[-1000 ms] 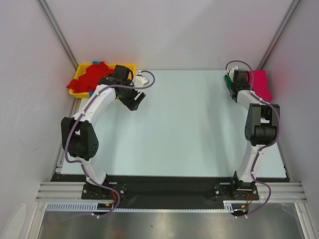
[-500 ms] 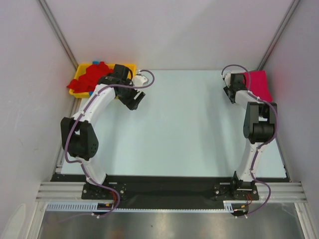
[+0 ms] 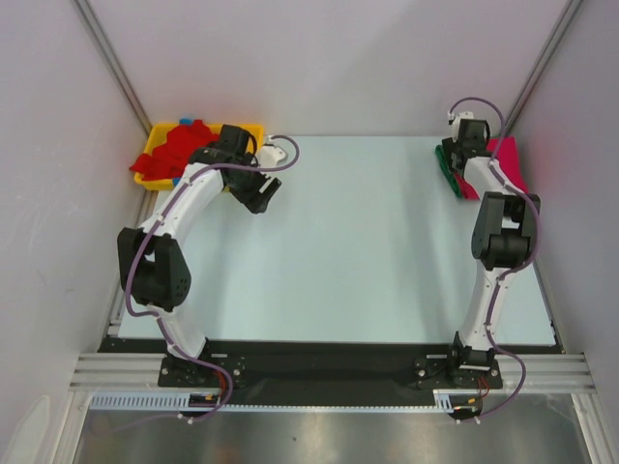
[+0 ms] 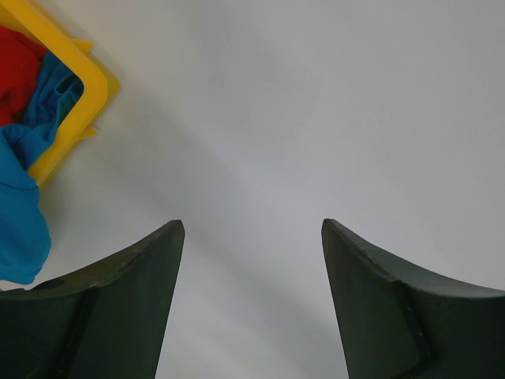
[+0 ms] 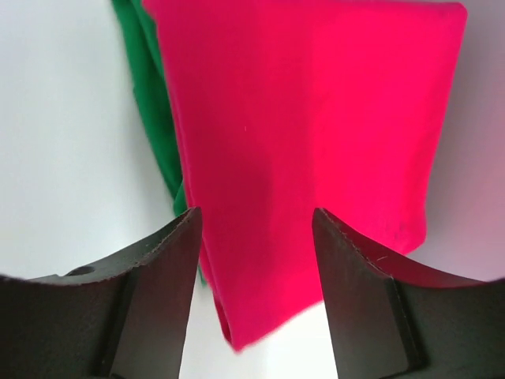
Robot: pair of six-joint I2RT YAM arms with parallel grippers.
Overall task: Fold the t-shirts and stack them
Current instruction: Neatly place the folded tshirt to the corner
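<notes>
The right gripper (image 5: 256,215) has just let go, jaws apart above the folded pink shirt (image 5: 316,118), which is now stacked on the green shirt (image 5: 150,103). The left gripper (image 4: 252,227) hangs open and empty.

table middle: bare table (image 3: 358,242) from the arm bases to the far edge, wide free lane between the two arms
far-left corner: blocked by yellow tray (image 3: 153,180), red shirts (image 3: 179,145) heaped above its rim, blue shirt (image 4: 20,213) hanging past the rim
left tool (image 4: 252,225): jaws apart over bare table, nothing between them, tray corner just to its left
far-right corner: taken by folded magenta shirt (image 5: 316,134) lying on green shirt (image 5: 154,118)
right tool (image 5: 256,212): jaws apart above that stack, magenta cloth under the gap, contact unclear
sides: left arm (image 3: 184,213) and right arm (image 3: 503,242) run along the table edges, walls close behind them
near edge: arm bases on black strip (image 3: 319,360)
</notes>
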